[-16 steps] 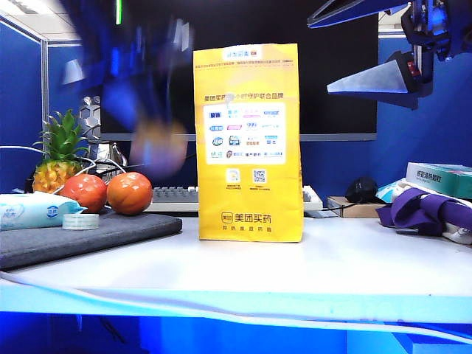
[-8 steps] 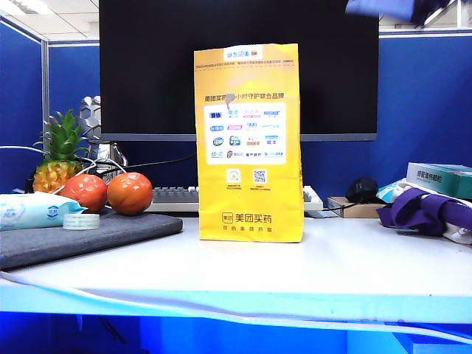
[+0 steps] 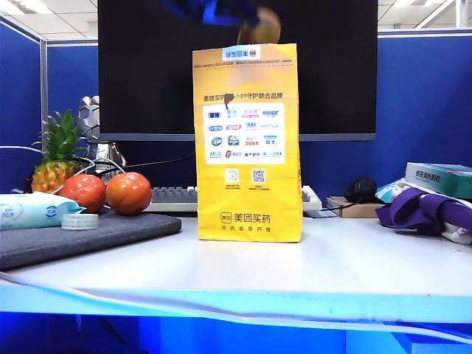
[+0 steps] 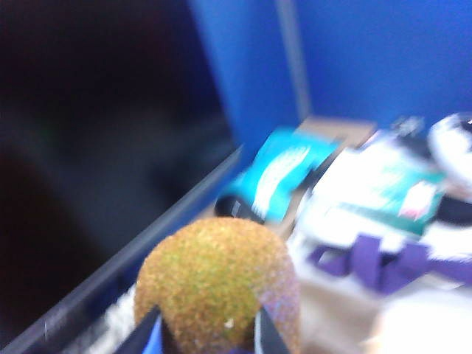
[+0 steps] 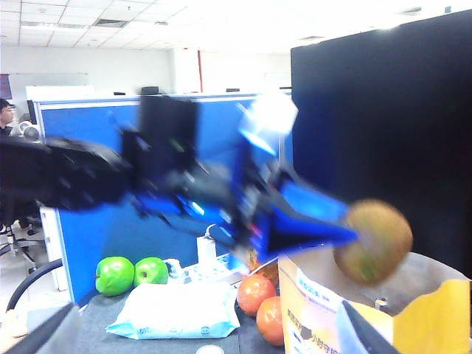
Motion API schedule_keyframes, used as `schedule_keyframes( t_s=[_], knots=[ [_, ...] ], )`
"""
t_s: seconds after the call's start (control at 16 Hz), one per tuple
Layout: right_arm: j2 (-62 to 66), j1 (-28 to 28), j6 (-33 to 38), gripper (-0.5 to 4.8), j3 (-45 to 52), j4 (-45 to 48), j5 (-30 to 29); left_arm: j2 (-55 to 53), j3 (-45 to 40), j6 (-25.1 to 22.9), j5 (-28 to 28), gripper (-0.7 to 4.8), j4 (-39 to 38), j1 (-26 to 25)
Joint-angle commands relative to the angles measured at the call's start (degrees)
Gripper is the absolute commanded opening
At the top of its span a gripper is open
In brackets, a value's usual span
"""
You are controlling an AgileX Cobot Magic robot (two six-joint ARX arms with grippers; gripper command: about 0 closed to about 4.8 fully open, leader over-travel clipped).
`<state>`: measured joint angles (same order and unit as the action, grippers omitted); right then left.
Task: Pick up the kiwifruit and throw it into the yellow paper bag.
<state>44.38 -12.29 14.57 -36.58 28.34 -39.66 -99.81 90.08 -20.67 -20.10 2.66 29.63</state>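
The kiwifruit (image 3: 259,28), brown and fuzzy, hangs just above the open top of the tall yellow paper bag (image 3: 247,147) in the exterior view. My left gripper (image 3: 214,9) is a blue blur at that view's upper edge, shut on the fruit. In the left wrist view the kiwifruit (image 4: 214,284) sits between both fingertips (image 4: 151,335). The right wrist view shows the left gripper (image 5: 295,228) holding the kiwifruit (image 5: 372,240) over the bag's mouth (image 5: 324,310). My right gripper (image 5: 206,324) stands open and empty, out of the exterior view.
Two tomatoes (image 3: 107,193), a small pineapple (image 3: 57,158), a wipes pack (image 3: 33,210) and a tape roll (image 3: 80,221) lie on a grey mat (image 3: 110,232) at the left. A keyboard (image 3: 173,198) and monitor stand behind the bag. Purple cloth (image 3: 424,210) and boxes crowd the right.
My left arm has swung up from left of the bag and now holds the kiwifruit over the bag's top. My right gripper has gone up out of the exterior view.
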Motion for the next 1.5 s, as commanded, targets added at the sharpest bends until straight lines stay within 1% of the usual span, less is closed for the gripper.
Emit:
schedule_keyframes(
  t_s=[0.06,0.13,0.19,0.31,0.38,0.44,0.56,0.69,0.75,0.81,0.94,1.0,1.13,1.19,1.25,1.31,1.38,1.44,1.5],
  knots=[
    [-0.68,0.00,0.22,4.79,-0.17,-3.04,0.11,-0.35,0.26,1.57,1.51,4.79,1.77,-0.09],
    [-0.68,0.00,0.22,4.79,-0.17,-4.24,0.09,-0.20,0.31,1.84,3.45,4.79,1.51,-0.09],
    [-0.68,0.02,0.15,4.79,-0.17,-4.48,0.11,1.03,0.31,0.98,4.15,4.79,-1.14,-0.09],
    [-1.20,0.76,-0.37,4.79,-0.17,-3.39,0.90,6.80,0.28,-2.08,9.81,4.79,-9.07,-0.09],
    [-2.29,2.78,-1.36,4.79,-0.17,-3.50,2.32,12.33,0.24,-2.91,10.71,4.79,-13.00,-0.09],
    [-3.39,4.81,-1.36,4.79,-0.17,-3.45,2.71,17.53,-0.39,-1.11,13.81,4.79,-12.98,-0.33],
    [-6.34,9.49,-1.33,4.79,-0.15,-4.57,2.64,27.10,-3.39,0.35,16.90,4.79,-13.27,-5.01],
    [-10.29,13.14,-1.84,4.79,-0.02,-8.04,2.69,36.81,-10.62,1.68,20.24,4.79,-13.81,-8.37],
    [-13.25,14.67,-3.21,4.79,-0.02,-10.73,2.69,43.95,-17.66,1.03,22.49,4.79,-14.03,-10.82],
    [-15.56,15.06,-4.61,4.79,-0.02,-13.46,3.61,50.29,-23.65,0.87,24.20,4.79,-14.03,-11.02],
    [-19.10,15.06,-6.93,4.79,0.09,-19.96,7.32,62.58,-34.62,1.27,23.82,4.79,-13.20,-10.99],
    [-20.50,14.56,-6.91,4.79,0.74,-22.38,7.76,69.48,-39.65,3.37,24.92,4.79,-13.25,-11.02],
    [-23.12,14.14,-6.78,4.79,3.96,-25.33,11.15,80.96,-47.54,9.16,25.49,4.79,-13.60,-10.99],
    [-24.90,13.86,-4.13,4.79,6.84,-24.52,12.17,86.18,-50.90,11.23,25.86,4.79,-15.45,-10.99],
    [-27.58,12.72,-1.20,4.79,10.71,-23.28,16.70,90.75,-53.68,14.34,27.98,4.79,-17.57,-10.99],
    [-30.36,11.13,1.66,4.79,14.84,-20.48,21.38,94.38,-56.06,18.88,31.82,4.79,-19.80,-10.99],
    [-32.50,8.90,5.66,4.79,19.10,-15.65,23.43,96.61,-58.12,23.23,37.68,4.79,-22.21,-10.99],
    [-33.94,6.16,7.30,4.79,23.21,-12.24,25.97,97.24,-59.67,25.44,40.68,4.79,-23.91,-10.99],
    [-34.84,3.08,7.37,4.79,26.71,-11.52,28.59,97.18,-61.09,25.62,39.76,4.79,-24.61,-10.99]
  ],
)
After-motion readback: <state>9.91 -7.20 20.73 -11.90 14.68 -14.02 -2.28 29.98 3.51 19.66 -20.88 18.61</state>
